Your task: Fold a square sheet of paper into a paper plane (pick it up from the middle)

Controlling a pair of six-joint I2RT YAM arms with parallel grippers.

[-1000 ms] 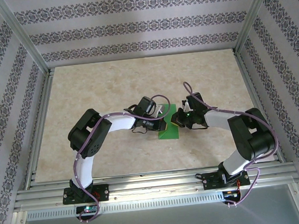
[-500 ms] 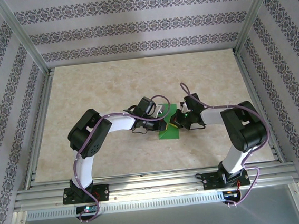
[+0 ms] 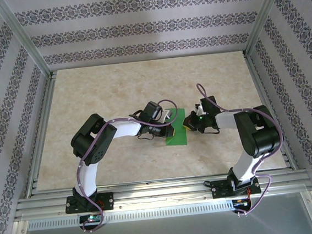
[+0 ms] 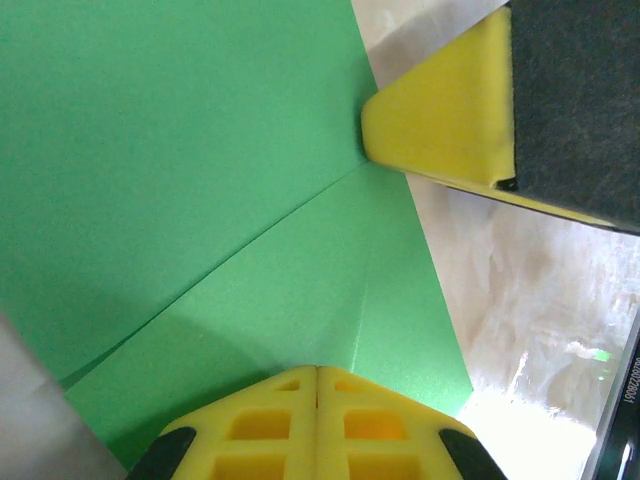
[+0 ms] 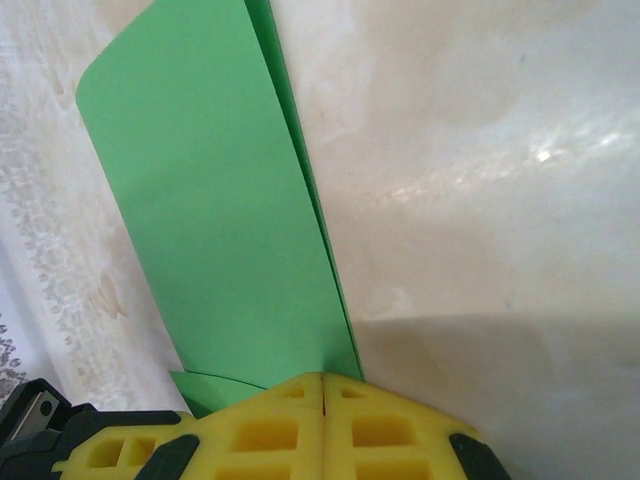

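The square sheet of paper is bright green and lies folded into a narrow strip at the middle of the table. In the left wrist view the sheet of paper shows a diagonal crease and layered flaps. My left gripper is shut, its yellow tips resting on the paper's surface. My right gripper is shut too, its tips at the paper's right edge, where a flap of the paper curves up. One right gripper finger touches the paper's edge.
The beige marbled tabletop is open behind and to both sides of the paper. An aluminium frame rail runs along the near edge, and patterned walls enclose the cell. The left gripper's fingers sit close to my right gripper.
My right gripper has slid a little to the right, off the paper's middle to its right edge, and its forearm has swung. The left arm and the paper have stayed put.
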